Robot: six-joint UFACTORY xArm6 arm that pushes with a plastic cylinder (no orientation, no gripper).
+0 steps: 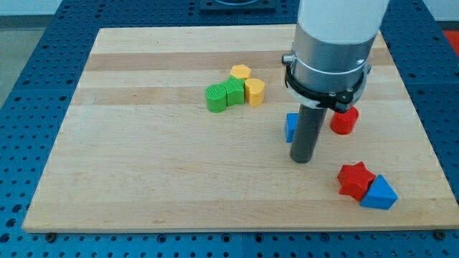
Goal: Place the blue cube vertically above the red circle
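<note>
The blue cube lies on the wooden board, right of centre, mostly hidden behind my rod. The red circle, a short red cylinder, stands to the cube's right, at about the same height in the view. My tip rests on the board just below and slightly right of the blue cube, to the lower left of the red circle. Whether the rod touches the cube I cannot tell.
A red star and a blue triangular block sit together at the lower right. Two green blocks and two yellow blocks cluster at the upper middle. The arm's white body covers the board's upper right.
</note>
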